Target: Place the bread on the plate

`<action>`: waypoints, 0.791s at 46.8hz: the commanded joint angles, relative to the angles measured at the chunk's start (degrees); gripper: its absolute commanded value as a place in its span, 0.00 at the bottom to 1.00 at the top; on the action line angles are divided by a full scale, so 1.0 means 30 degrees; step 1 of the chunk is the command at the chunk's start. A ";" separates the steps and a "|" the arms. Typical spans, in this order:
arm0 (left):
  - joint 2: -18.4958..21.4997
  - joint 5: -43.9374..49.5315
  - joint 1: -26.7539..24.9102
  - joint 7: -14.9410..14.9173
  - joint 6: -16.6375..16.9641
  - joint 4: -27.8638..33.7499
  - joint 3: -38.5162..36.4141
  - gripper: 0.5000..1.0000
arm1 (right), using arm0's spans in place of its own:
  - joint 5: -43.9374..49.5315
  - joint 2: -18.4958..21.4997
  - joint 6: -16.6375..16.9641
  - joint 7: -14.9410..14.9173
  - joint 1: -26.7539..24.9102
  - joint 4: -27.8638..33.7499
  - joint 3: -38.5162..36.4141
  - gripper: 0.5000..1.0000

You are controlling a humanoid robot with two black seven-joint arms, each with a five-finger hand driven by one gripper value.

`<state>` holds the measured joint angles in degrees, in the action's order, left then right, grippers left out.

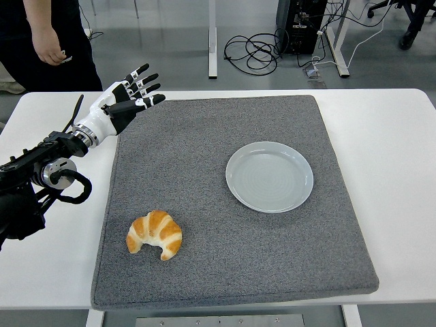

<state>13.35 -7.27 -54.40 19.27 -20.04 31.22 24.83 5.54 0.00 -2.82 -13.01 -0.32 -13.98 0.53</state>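
Note:
A golden croissant [154, 234] lies on the grey mat [204, 136] near its front left corner. An empty pale grey plate [270, 176] sits on the mat right of centre. My left hand [129, 95] hovers over the mat's far left corner, fingers spread and holding nothing, well behind the croissant. The right arm is out of view.
The mat covers most of the white table [395, 136]. A person in dark clothes [48, 41] stands behind the table's far left corner, a hand hanging by their side. Cables and table legs lie on the floor behind.

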 commanded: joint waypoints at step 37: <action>0.0034 -0.0038 -0.0410 -0.0269 0.0265 0.0256 -0.0219 0.93 | 0.0000 0.0000 0.0002 0.0001 0.0017 0.0030 -0.0059 1.00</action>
<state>13.22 -7.31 -55.42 18.57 -19.26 31.56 24.36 5.54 0.00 -2.82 -13.01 -0.27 -13.90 0.36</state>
